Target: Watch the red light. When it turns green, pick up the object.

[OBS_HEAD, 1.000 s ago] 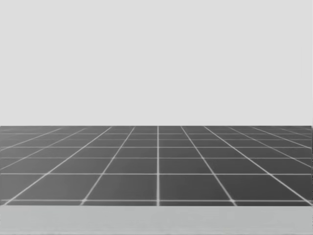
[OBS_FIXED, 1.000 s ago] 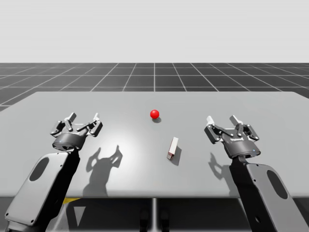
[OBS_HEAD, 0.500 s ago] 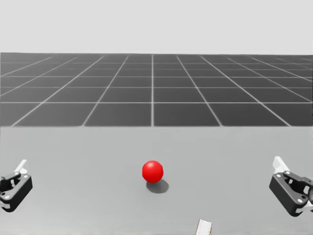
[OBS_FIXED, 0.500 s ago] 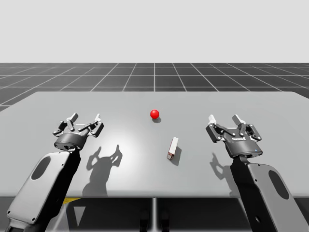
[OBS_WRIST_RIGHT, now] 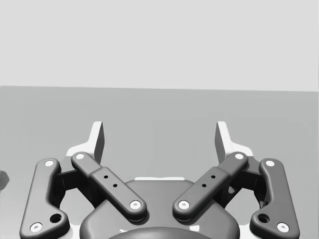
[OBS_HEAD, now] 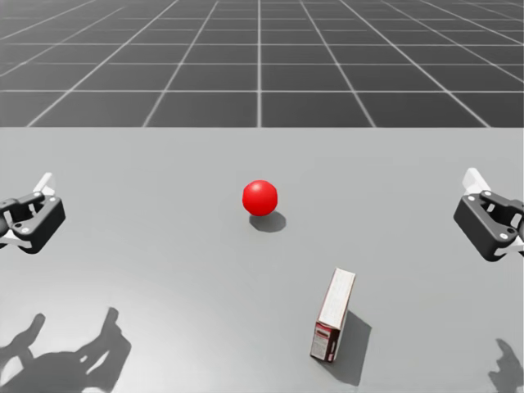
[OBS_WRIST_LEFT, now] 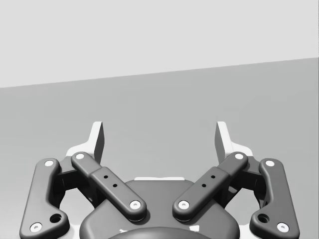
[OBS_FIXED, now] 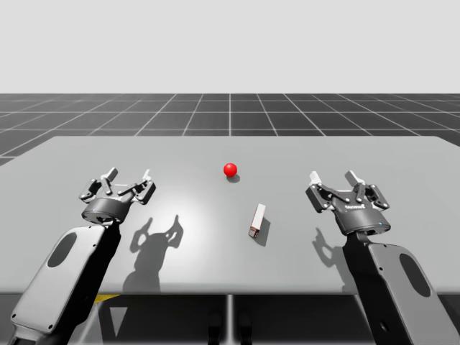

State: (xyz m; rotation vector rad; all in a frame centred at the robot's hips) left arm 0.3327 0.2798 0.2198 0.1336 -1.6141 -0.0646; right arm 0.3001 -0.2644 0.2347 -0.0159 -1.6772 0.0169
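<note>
The light is a red ball (OBS_FIXED: 230, 169) (OBS_HEAD: 259, 197) resting on the grey table (OBS_FIXED: 359, 154) near its middle. A small slim box (OBS_FIXED: 256, 220) (OBS_HEAD: 333, 315), white with a red end, stands on its long edge nearer to me and slightly right of the ball. My left gripper (OBS_FIXED: 126, 180) (OBS_WRIST_LEFT: 159, 139) hovers open above the table's left side, nothing between its fingers. My right gripper (OBS_FIXED: 333, 180) (OBS_WRIST_RIGHT: 159, 139) hovers open above the right side, also empty. Both are well apart from the box.
The grey table's (OBS_HEAD: 147, 180) far edge runs across the head view above the ball, with a dark gridded floor (OBS_HEAD: 262, 65) beyond. Shadows of both grippers fall on the tabletop near the front edge.
My head has turned downward, so the ball and box have come into the head view. Both grippers have drifted only slightly; the ball stays red and the box has not moved.
</note>
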